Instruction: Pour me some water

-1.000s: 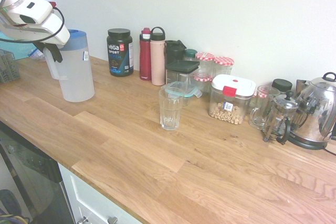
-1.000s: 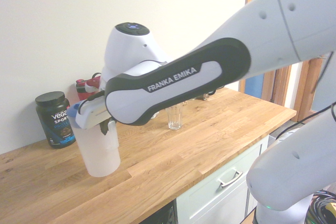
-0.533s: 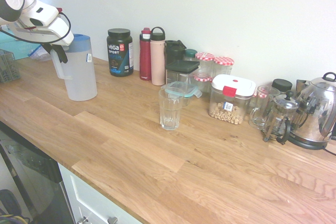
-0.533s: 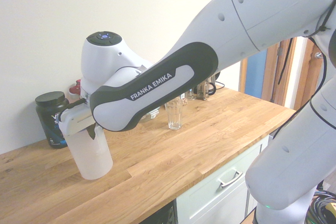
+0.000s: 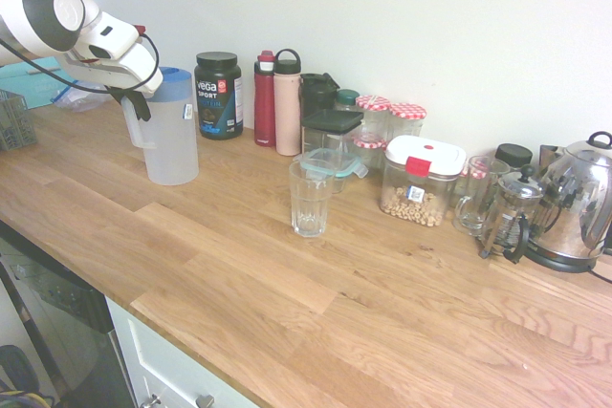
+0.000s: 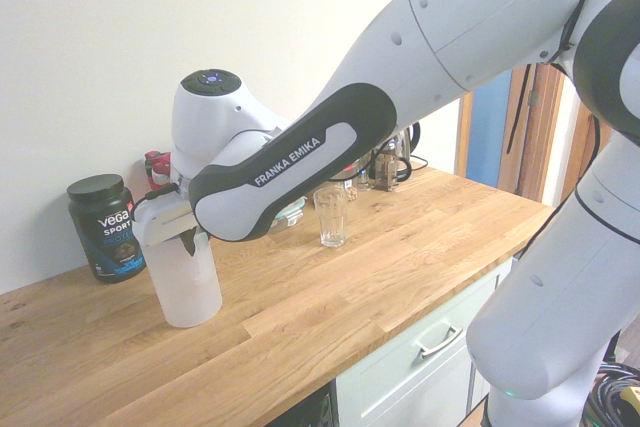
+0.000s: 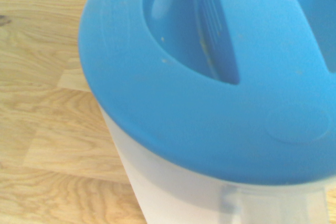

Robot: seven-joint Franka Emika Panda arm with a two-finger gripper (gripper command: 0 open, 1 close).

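- First exterior view: the gripper point(image 5: 134, 102) is clenched on the handle of the translucent pitcher point(image 5: 172, 136), which stands upright on the wooden counter point(image 5: 239, 265), in front of the black supplement tub point(image 5: 218, 95). The target glass point(image 5: 311, 196) stands empty, well apart from the pitcher, towards the row of bottles and jars along the wall.
- First exterior view, procedure: carry the pitcher level until its spout side is just beside the glass rim. Route it over the bare counter on the near side of the red bottle point(image 5: 265, 97) and the pink bottle point(image 5: 287, 102).
- Second exterior view: the gripper point(image 6: 188, 240) sits at the top of the pitcher point(image 6: 187, 282), under the arm's black-and-white forearm. The pitcher's base appears to be close above the counter point(image 6: 330, 297) or on it; whether it touches cannot be told. The glass point(image 6: 331, 215) lies beyond it, near the wall.
- Second exterior view, procedure: gain height before tilting, so the lip clears the glass rim. Tilt slowly; a pitcher held by the handle alone is likely to swing or slip in the grip.
- Wrist view: the blue lid point(image 7: 210, 77) fills the frame, seated on the pitcher body, with its recessed pour slot point(image 7: 210, 35) visible. The water level cannot be read here.
- Wrist view, procedure: turn that slot towards the glass before tilting, and stop short of a brimful glass.
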